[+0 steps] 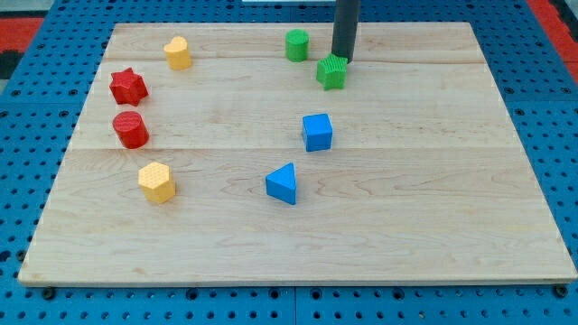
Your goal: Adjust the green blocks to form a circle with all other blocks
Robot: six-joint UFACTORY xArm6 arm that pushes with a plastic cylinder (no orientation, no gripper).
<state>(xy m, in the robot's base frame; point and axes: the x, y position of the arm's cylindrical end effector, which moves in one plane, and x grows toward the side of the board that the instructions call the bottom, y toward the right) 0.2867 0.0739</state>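
Green blocks sit near the board's (506,181) top edge, right of centre as you look: a green cylinder (296,45) close to that edge and a green star (332,72) just below and to its right, the two near each other but apart. Your rod (346,27) comes down from the view's top, and my tip (342,60) stands at the star's upper right, touching or all but touching it; you have no pincer here, only the rod, so nothing opens or closes. You have little room above the cylinder before the edge, while the whole right side of the board and the wide strip along the bottom lie open. Neither green block shows a clear long axis: the cylinder stands upright, and the star's points are too small for you to read a heading. Below the star come a blue cube (317,132) and then a blue triangle (283,183). At the left you see a yellow block (178,52) at the top, a red star (128,87), a red cylinder (131,130) and a yellow hexagon (156,182) going down, well apart from the greens. Pale wood planks make up the surface, resting on blue pegboard (27,108).
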